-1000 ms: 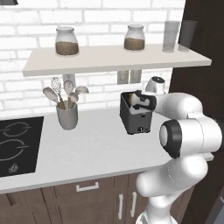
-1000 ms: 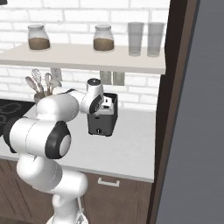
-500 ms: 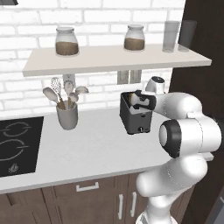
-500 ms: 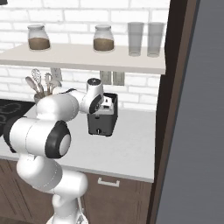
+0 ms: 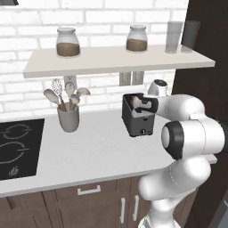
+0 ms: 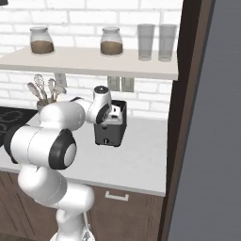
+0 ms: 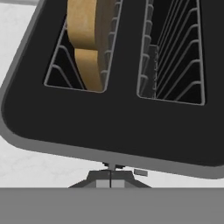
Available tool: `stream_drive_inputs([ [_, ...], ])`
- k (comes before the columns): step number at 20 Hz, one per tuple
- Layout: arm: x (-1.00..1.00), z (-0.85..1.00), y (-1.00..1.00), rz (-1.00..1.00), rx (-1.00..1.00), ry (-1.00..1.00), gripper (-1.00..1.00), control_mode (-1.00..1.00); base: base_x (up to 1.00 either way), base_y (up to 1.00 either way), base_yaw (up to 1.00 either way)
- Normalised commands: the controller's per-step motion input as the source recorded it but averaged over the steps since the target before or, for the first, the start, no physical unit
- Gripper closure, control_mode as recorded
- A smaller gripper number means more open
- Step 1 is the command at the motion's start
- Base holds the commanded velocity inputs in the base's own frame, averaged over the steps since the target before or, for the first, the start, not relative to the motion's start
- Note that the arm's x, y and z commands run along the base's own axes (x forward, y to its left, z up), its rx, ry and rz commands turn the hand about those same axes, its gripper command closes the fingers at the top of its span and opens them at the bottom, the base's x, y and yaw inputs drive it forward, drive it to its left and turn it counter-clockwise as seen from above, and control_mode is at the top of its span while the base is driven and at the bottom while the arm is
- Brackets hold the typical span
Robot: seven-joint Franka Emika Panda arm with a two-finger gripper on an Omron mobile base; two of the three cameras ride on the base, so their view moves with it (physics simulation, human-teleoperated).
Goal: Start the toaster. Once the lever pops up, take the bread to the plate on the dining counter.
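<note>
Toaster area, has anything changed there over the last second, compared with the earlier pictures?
Only the gripper has changed, moving down slightly. The gripper is still shut just above the toaster, the bread still sits in one slot, and the utensil cup and shelf jars stand as before.

A white brick wall (image 5: 102, 13) is seen behind a pale shelf (image 5: 116, 60) carrying two jars (image 5: 67, 42) and two glasses (image 5: 174, 36). A black hob (image 5: 18, 147) is set into the white bench (image 5: 98, 151), above dark wood cabinets (image 5: 89, 205).

Tool (image 7: 111, 174) shut, pointing down
</note>
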Motion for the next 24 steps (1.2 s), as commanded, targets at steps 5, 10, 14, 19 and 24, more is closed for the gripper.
stream_drive_inputs([
  [5, -0.01, -0.83, 0.00, 0.00, 0.00, 0.00, 1.00, -1.00, 0.00, 0.00, 0.00],
  [10, -0.12, -0.98, 0.00, -0.01, 0.00, 0.00, 1.00, -1.00, 0.00, 0.00, 0.00],
  [14, -0.24, -1.00, 0.01, -0.03, 0.00, 0.00, 1.00, -1.00, 0.00, 0.00, 0.00],
  [19, -0.30, -1.00, 0.12, -0.04, 0.00, 0.00, 1.00, -1.00, 0.00, 0.00, 0.00],
  [24, -0.35, -1.00, 0.18, -0.06, 0.00, 0.00, 1.00, -1.00, 0.00, 0.00, 0.00],
])
